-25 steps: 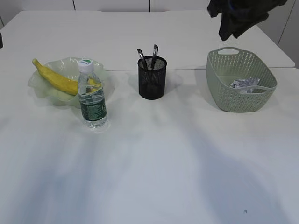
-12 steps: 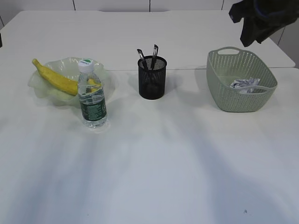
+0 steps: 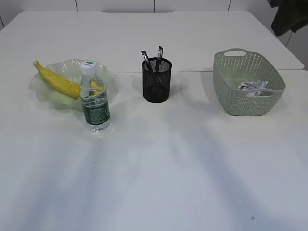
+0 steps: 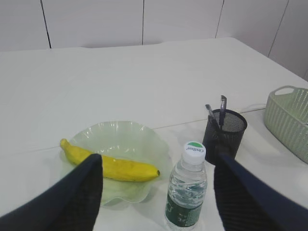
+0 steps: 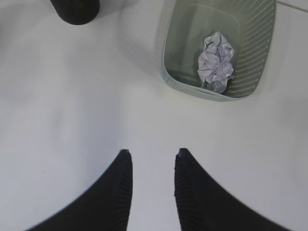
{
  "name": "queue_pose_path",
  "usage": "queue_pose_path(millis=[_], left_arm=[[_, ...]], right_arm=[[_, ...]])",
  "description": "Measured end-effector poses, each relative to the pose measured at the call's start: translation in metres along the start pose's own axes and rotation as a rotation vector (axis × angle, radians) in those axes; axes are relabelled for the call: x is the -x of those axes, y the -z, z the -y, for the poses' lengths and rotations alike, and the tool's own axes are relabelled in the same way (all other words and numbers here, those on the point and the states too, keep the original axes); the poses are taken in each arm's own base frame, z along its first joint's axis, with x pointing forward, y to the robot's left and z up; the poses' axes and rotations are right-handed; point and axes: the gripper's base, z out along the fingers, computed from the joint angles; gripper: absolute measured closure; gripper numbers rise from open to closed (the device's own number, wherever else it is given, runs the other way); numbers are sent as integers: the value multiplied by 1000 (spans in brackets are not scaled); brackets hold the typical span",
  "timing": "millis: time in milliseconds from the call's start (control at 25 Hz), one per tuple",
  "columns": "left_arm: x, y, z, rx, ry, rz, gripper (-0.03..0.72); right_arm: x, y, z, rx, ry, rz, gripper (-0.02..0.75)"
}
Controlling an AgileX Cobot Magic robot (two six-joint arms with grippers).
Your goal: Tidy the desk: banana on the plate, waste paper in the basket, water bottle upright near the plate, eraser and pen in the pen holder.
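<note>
A yellow banana [image 3: 57, 81] lies on the pale green plate [image 3: 72, 66] at the left. The water bottle [image 3: 95, 103] stands upright just in front of the plate. Two pens [image 3: 158, 52] stick out of the black mesh pen holder [image 3: 156, 82]; the eraser is hidden. Crumpled waste paper [image 3: 252, 86] lies inside the green basket [image 3: 248, 103]. My left gripper [image 4: 158, 159] hangs open above and in front of the banana [image 4: 110, 166] and bottle [image 4: 187, 192], holding nothing. My right gripper [image 5: 153, 151] is open over bare table, beside the basket [image 5: 163, 62] that holds the paper [image 5: 215, 62].
The right arm [image 3: 290, 17] shows as a dark shape in the top right corner of the exterior view, above the table's far right edge. The pen holder [image 5: 75, 9] sits at the top left of the right wrist view.
The right arm has moved right and upward, from above the basket to the top right corner of the exterior view. Nothing on the table has moved.
</note>
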Motion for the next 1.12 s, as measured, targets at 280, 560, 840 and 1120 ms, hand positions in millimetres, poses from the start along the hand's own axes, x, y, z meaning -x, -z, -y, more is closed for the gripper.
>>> queue_pose_path(millis=[280,560,840,1120], left_arm=[[6,11,4,-5,-12,42,182],[9,17,6,-16,-17,62,182],[8,17,9,-40,-18,55,182],[8,17,9,-40,-18,54,182]], right_arm=[[-20,17,0,-5,1,9,506],[-56,26,1,-40,0,-23,505],[-97,34,1,-73,-28,-18,504],[-129,38,4,-130,-87,27,502]])
